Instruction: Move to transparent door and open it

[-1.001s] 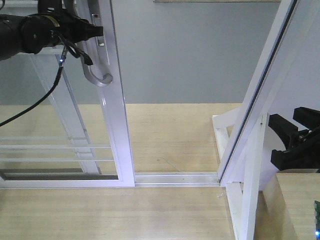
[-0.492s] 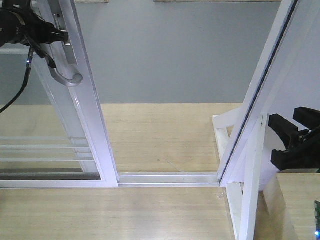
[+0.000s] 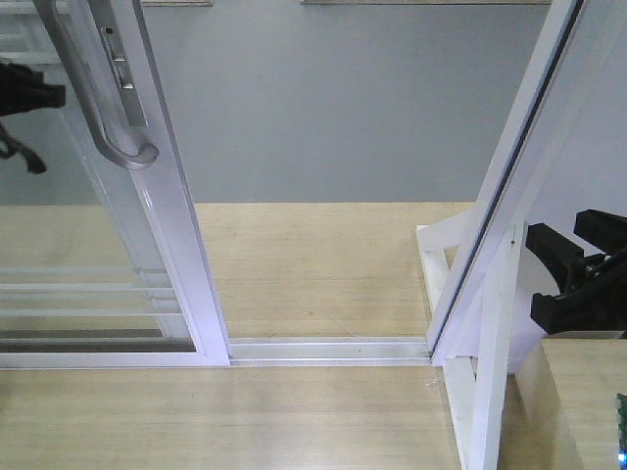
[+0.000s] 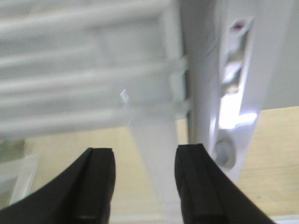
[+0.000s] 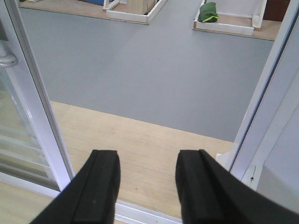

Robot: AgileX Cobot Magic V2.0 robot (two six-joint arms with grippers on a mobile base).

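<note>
The transparent door stands at the left of the front view, slid left, with a wide gap between its stile and the slanted white jamb. Its curved grey handle hangs on the stile. My left gripper is at the far left edge, a little left of the handle and apart from it. In the left wrist view it is open and empty, with the blurred door stile and lock plate close ahead. My right gripper is open and empty at the right, also in its wrist view.
A white floor track runs across the doorway. Beyond it lie wood flooring and a grey floor. A white brace stands at the jamb's foot. Wooden frames and a green object lie far back.
The door slid left with my left gripper on its handle. Since half a second ago the door has stayed put, and the left gripper has let go and drawn back to the left.
</note>
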